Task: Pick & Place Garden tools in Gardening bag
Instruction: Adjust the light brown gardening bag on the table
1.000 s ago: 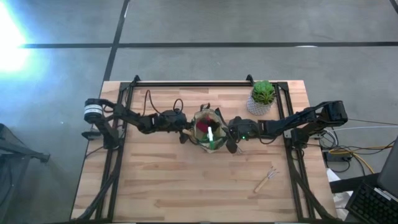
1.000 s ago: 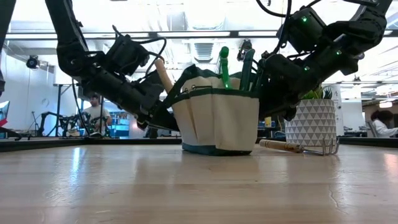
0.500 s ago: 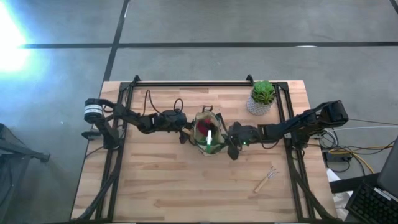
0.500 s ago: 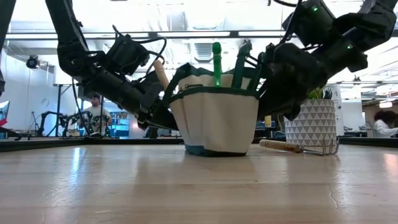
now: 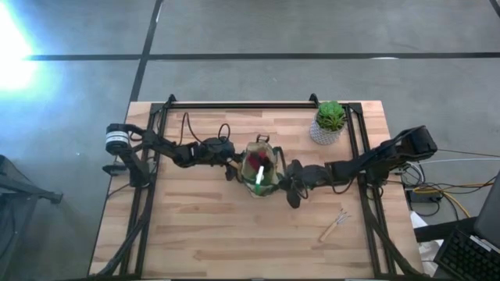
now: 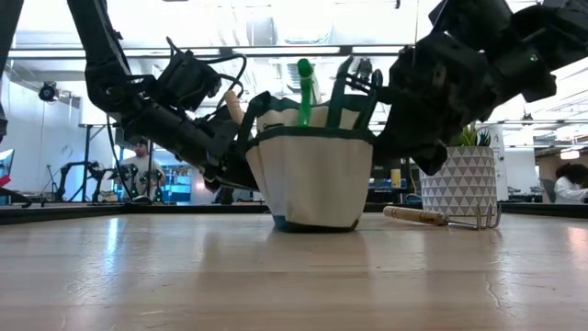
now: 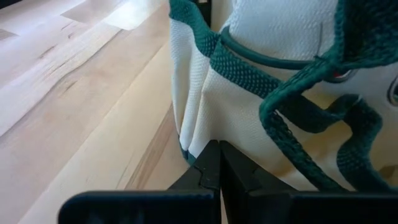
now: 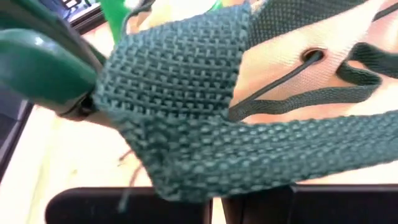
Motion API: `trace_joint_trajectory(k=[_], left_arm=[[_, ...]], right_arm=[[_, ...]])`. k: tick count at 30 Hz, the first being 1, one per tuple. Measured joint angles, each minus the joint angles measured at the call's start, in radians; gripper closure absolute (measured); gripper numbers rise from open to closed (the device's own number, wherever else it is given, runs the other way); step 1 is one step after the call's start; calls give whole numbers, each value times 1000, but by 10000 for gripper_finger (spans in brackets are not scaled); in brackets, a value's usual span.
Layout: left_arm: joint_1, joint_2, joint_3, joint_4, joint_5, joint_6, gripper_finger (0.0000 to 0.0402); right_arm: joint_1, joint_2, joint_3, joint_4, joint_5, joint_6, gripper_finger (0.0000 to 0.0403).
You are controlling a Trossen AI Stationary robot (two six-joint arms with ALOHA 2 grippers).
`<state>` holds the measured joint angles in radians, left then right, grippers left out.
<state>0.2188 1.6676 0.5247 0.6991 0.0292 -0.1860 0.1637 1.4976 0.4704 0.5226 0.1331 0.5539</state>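
- Wooden table (image 5: 195,226), seen from overhead w/ both dark arms reaching in toward its centre from opposite sides.
- Left arm (image 5: 168,148) stretches across from the table's left edge; right arm (image 5: 367,162) comes in from the right edge, bent low.
- Gardening bag (image 6: 312,175), beige fabric w/ dark green trim, stands upright near mid-table, between the two grippers; the overhead view shows red and green items inside it.
- Potted plant (image 5: 329,121), green in a white patterned pot, sits toward the table's far right corner, apart from the bag.
- Left gripper (image 7: 214,168) is pressed to the bag's left side at its base; fingers closed together, tips touching the beige fabric, no clear hold on anything.
- Right gripper (image 5: 286,178) is at the bag's right rim; fingers closed, w/ the bag's green webbing handle (image 8: 186,112) draped right over them. Whether the strap is pinched between them cannot be told.
- Tool handles poke up out of the bag: a bright green one (image 6: 304,87) at centre, a wooden one (image 6: 236,108) on the left-arm side.
- Small wooden-handled fork (image 5: 333,225) lies flat on the table toward the near right corner, well apart from the bag and both grippers.
- Beyond the table, a person (image 6: 140,170) is in the room behind.
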Motion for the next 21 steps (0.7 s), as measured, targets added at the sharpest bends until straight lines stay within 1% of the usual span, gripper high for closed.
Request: trace_joint_trajectory(k=[3,7,12,14,16,19,21], left_arm=[[0,0,0,0,0,0,400],[0,0,-2,-2,2,-1,400],[0,0,-3,-18,9,-1,400],[0,0,-5,-26,14,-1,400],[0,0,-5,-29,14,-1,400],[0,0,-5,-29,15,-1,400],[0,0,-5,-29,15,-1,400]], right_arm=[[16,33,20,4,-2,18,395],[46,110,70,3,-9,24,395],[92,197,155,-23,-87,23,395],[113,189,184,-91,-90,22,395],[130,164,215,-206,-80,17,395],[155,102,244,-369,-28,14,395],[172,59,254,-418,-5,7,395]])
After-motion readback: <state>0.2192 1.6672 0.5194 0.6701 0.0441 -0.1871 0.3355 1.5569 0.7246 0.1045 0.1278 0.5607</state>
